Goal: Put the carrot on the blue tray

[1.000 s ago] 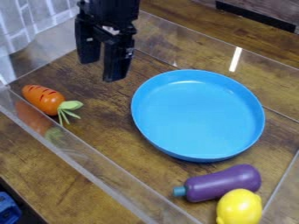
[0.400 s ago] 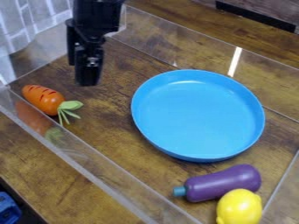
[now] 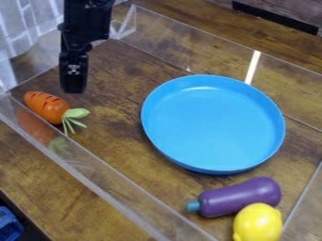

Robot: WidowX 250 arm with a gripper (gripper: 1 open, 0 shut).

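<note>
- Camera view, end effector (image 3: 73, 77): black, pointing downward, at upper left. It hangs above the wooden tabletop (image 3: 126, 141), just above and behind the carrot. From this angle the fingers line up one behind the other, so the gap cannot be seen directly; the jaws read as spread wide, with nothing between them.
- Camera view, carrot (image 3: 45, 105): orange with darker ridges, lying on its side at the left edge of the tabletop, close to the clear front wall (image 3: 88, 174). Its green leafy top (image 3: 75, 119) points right, toward the tray. No contact with the end effector.
- Camera view, blue tray (image 3: 213, 123): round, shallow rim, sitting flat at centre right of the tabletop, nothing on it. It is apart from the carrot, with bare wood between them.
- Camera view, other items: a purple eggplant toy (image 3: 239, 197) and a yellow lemon toy (image 3: 257, 224) lie touching at lower right, near the tray's front rim.
</note>
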